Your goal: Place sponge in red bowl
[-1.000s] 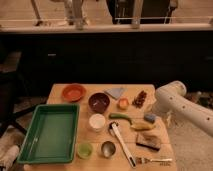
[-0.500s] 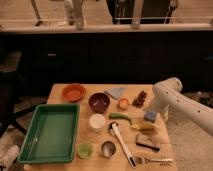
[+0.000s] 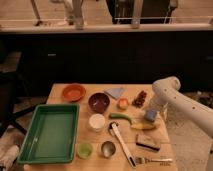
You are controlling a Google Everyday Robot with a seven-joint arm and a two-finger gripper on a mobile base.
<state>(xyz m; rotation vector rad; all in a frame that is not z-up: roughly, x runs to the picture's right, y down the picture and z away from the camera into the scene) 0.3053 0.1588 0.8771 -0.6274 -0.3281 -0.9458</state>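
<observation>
The sponge (image 3: 150, 115), a small light-blue block, lies on the right side of the wooden table (image 3: 165, 150), beside a banana. The red bowl (image 3: 73, 92), shallow and orange-red, stands at the table's far left corner and has nothing in it. My white arm reaches in from the right and bends down. My gripper (image 3: 153, 107) hangs just above the sponge, at its far side; whether it touches the sponge I cannot tell.
A dark maroon bowl (image 3: 99, 102), a pale-blue cloth (image 3: 116, 92), an orange fruit (image 3: 122, 103) and dark grapes (image 3: 140, 98) lie between sponge and red bowl. A green tray (image 3: 50, 132) fills the left. A white cup (image 3: 97, 121), dark brown block (image 3: 148, 142) and utensils sit in front.
My arm has swung left and lowered, bringing the gripper down over the sponge. The objects on the table have not moved.
</observation>
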